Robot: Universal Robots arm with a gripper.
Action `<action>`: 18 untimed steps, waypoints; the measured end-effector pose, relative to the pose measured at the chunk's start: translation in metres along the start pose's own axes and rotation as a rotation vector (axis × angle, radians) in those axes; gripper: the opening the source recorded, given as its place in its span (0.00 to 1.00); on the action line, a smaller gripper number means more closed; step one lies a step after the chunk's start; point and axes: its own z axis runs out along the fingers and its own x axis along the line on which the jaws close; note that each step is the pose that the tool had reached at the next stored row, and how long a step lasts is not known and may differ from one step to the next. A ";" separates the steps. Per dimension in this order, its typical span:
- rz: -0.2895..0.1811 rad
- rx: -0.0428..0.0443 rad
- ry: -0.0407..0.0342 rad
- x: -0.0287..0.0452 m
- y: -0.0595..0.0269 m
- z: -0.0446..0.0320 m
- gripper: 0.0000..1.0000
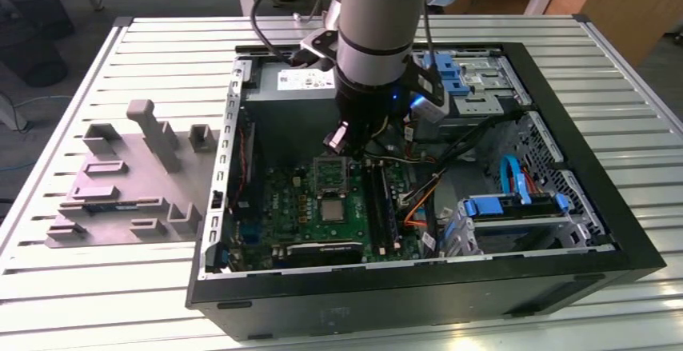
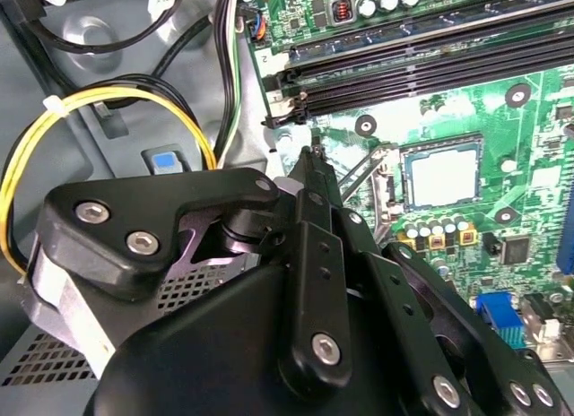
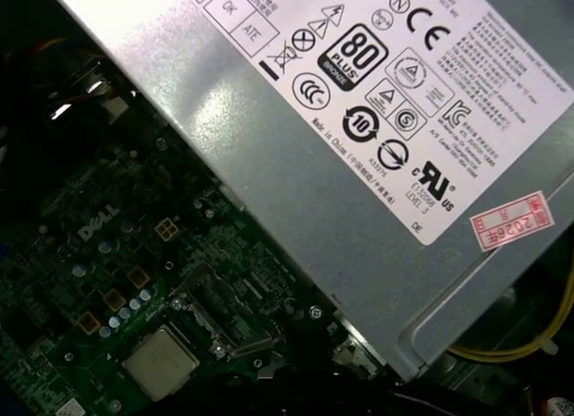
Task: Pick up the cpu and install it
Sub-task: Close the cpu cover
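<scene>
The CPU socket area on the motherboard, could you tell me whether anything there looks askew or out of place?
The cpu lies flat and square in its socket, but the socket frame is swung open beside it rather than closed over the chip. The gripper hovers next to the socket, not holding anything. Otherwise nothing stands out.

You had a slatted metal desk [image 1: 160, 39] carrying the open computer case [image 1: 597, 207], with a grey plastic tray [image 1: 128, 199] toward the exterior view's left.
</scene>
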 end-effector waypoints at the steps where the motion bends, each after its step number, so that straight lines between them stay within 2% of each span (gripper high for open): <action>1: -0.003 0.0006 0.0010 0.0001 0.0000 -0.0001 0.11; 18: -0.015 0.0005 0.0021 0.0015 0.0017 -0.0002 0.11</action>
